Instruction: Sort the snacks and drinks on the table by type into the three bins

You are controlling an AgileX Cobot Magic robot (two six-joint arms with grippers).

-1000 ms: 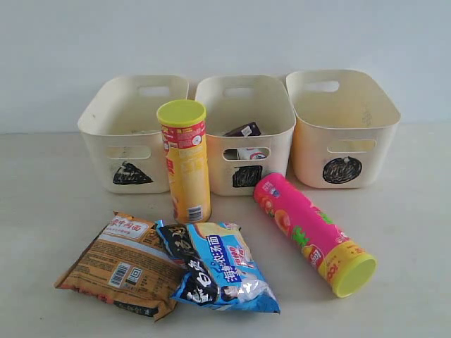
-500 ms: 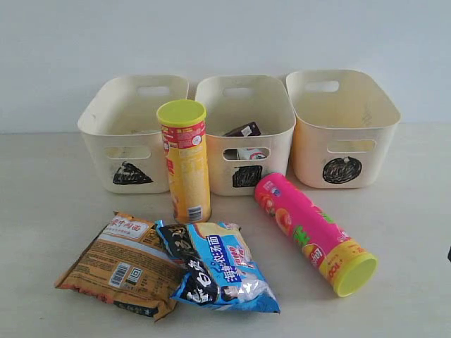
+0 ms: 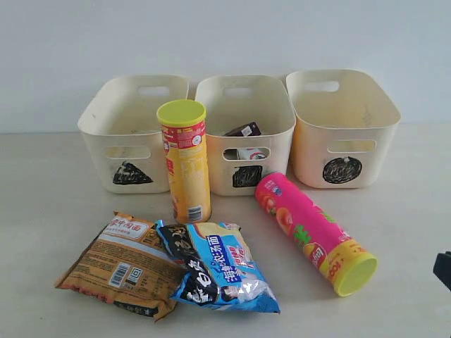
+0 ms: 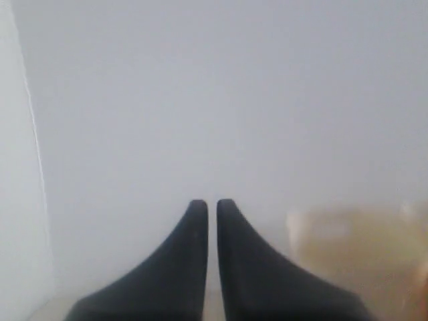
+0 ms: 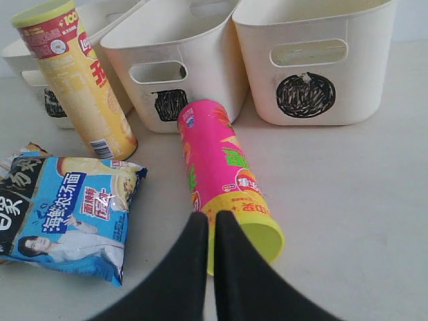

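Observation:
A yellow-red chip tube [image 3: 184, 162] stands upright in front of the triangle bin [image 3: 99, 144] and the square bin [image 3: 211, 165]. A pink tube [image 3: 310, 232] lies on the table [image 3: 56, 204], lid end toward the front, below the circle bin [image 3: 310, 155]. An orange-brown bag [image 3: 120, 264] and a blue-black bag [image 3: 215, 267] lie overlapping at the front. A dark purple carton [image 3: 243, 130] and a blue-white carton [image 3: 248, 153] sit in the square bin. My right gripper [image 5: 210, 217] is shut and empty, well above the table, away from the pink tube. My left gripper [image 4: 207, 204] is shut and empty.
The left wrist view shows a plain pale wall and a blurred cream bin [image 4: 361, 247] off to one side. In the exterior view only a dark piece of the right arm [image 3: 444, 269] shows at the right edge. A grey wall stands behind the bins.
A dark part of the right arm has come into the exterior view at the right edge. The pink tube has rolled slightly; the other snacks and the bins have not moved.

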